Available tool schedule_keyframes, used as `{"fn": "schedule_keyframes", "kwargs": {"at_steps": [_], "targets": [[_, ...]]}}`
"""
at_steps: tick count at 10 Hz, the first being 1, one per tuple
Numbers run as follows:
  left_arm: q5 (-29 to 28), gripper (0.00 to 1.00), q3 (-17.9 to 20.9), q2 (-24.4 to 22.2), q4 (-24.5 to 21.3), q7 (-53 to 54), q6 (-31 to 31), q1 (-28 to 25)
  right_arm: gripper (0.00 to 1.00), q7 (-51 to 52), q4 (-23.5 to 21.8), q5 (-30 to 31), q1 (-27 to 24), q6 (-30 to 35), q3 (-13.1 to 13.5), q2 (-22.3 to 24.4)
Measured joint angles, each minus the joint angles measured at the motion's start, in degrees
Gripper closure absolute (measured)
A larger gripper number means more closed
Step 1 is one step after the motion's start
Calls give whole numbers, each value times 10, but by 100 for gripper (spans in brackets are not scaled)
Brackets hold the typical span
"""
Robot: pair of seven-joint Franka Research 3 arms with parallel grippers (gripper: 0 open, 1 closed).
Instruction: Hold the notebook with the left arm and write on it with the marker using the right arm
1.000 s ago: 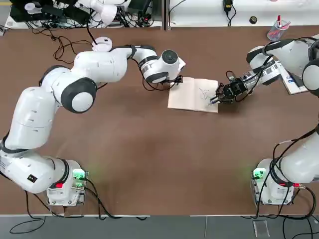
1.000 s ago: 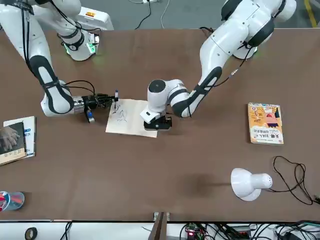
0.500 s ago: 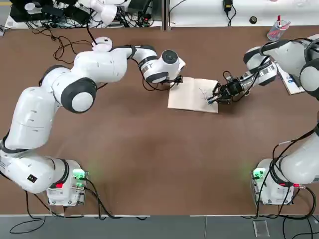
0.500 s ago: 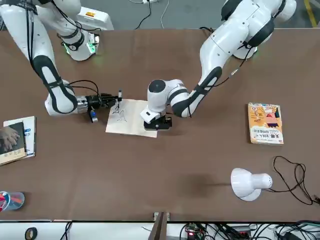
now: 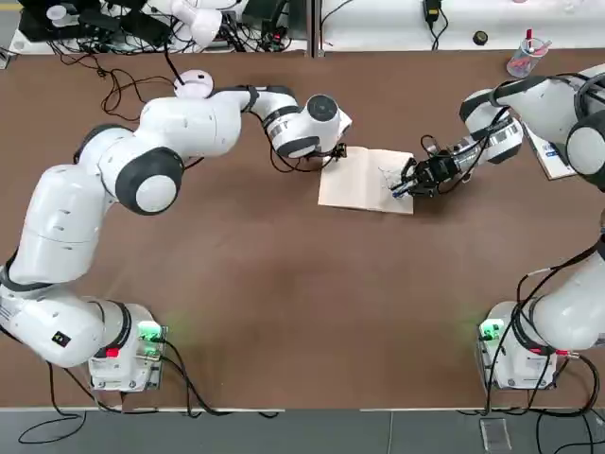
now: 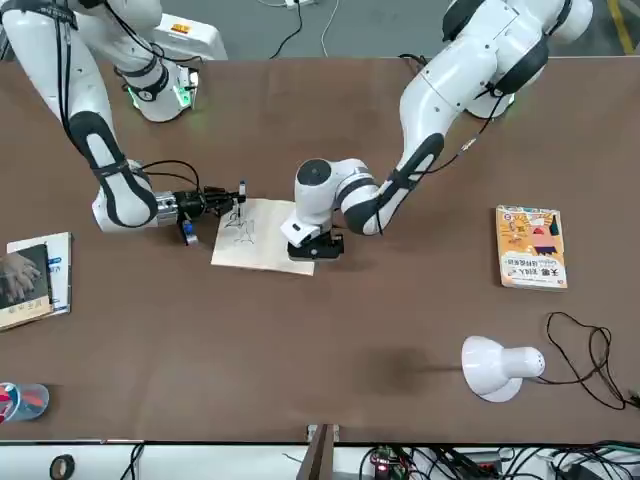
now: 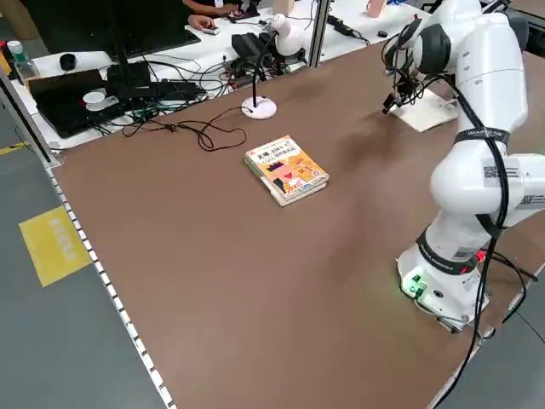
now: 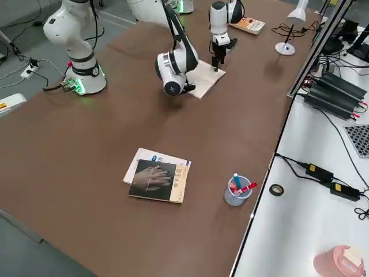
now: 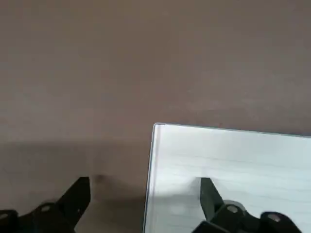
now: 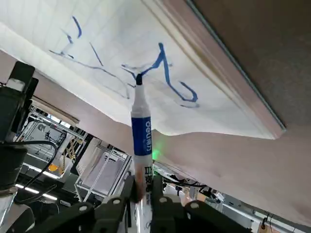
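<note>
Table [image 5: 284, 284]: carried the notebook [image 5: 359, 182] near its far middle.
Notebook: lay flat, blue scribbles on its page.
Left pincer [image 9: 146, 204]: spread wide, straddling the notebook's corner, one finger [image 9: 214, 199] over the page.
Right pincer [image 10: 142, 191]: clamped on the marker [image 10: 141, 126].
Marker: tip touching the notebook's scribbles.

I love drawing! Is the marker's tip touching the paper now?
Yes, touching. The marker, shut in the right gripper, has its dark tip on the notebook, at the blue scribble.
</note>
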State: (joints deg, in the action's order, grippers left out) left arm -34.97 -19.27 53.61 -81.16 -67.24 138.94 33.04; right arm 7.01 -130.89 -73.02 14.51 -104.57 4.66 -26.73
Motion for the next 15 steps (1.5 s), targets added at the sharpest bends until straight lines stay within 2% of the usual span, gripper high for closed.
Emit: {"fn": "schedule_keyframes", "kwargs": {"at_steps": [8,10,15], "targets": [[0,0,0,0,0,0,0,-1,82,-21,14,5,-3,6,3,5],[0,0,0,0,1,0,0,-1,82,-22,24,52,-13,15,5,20],[0,0,0,0,1,0,0,-1,82,14,72,263,-65,50,6,85]]}}
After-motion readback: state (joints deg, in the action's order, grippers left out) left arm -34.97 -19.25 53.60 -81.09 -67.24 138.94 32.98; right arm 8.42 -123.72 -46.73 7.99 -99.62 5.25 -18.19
